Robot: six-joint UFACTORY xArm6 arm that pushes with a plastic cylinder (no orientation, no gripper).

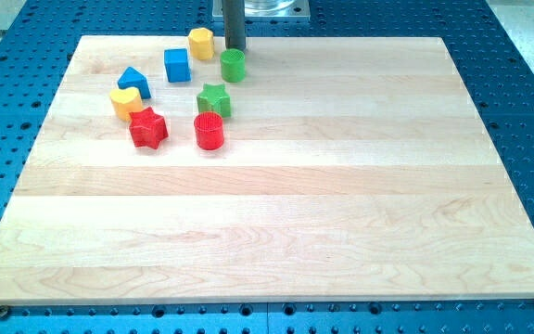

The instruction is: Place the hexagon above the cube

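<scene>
The yellow hexagon (201,43) lies near the board's top edge, just up and right of the blue cube (176,65). My tip (235,47) stands at the top edge, right of the hexagon and just above the green cylinder (233,65). The tip is a small gap away from the hexagon and close to the green cylinder; whether it touches the cylinder cannot be told.
A blue block with a peaked top (133,82), a yellow block (126,101), a red star (147,128), a green star (214,99) and a red cylinder (209,131) lie in the upper left of the wooden board (276,213). Blue perforated table surrounds the board.
</scene>
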